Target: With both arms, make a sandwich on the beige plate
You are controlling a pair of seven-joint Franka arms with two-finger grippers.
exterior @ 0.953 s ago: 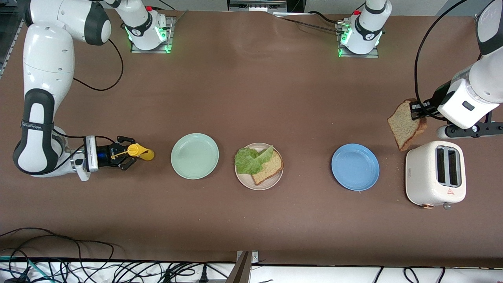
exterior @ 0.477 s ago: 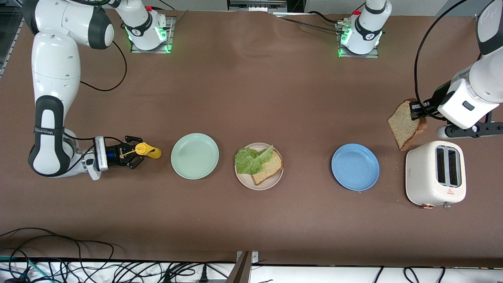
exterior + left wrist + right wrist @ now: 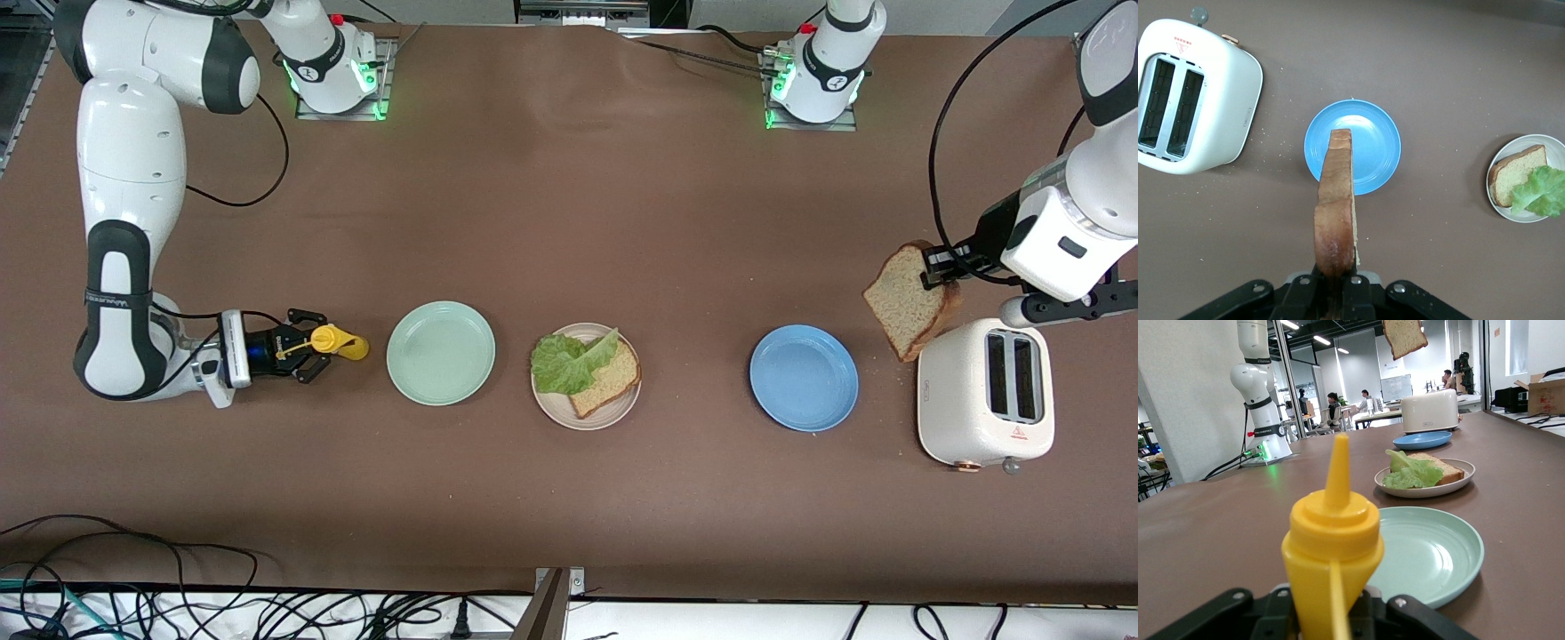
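From my station, the lettuce [image 3: 569, 364] hid half the lower bread slice [image 3: 612, 382]. The left wrist view's edge cut the beige plate [image 3: 1501, 207]. I couldn't read the toaster [image 3: 985, 393] label.

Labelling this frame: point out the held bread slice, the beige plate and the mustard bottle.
bread slice [image 3: 905, 302], front view, crumb face.
beige plate [image 3: 553, 411], front view, bare rim.
mustard bottle [image 3: 1331, 553], right wrist view, yellow body.

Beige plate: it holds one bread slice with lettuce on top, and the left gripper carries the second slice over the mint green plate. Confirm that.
Not quite. The beige plate does hold a bread slice with lettuce, but the front view shows the left gripper carrying the second slice beside the toaster, near the blue plate.
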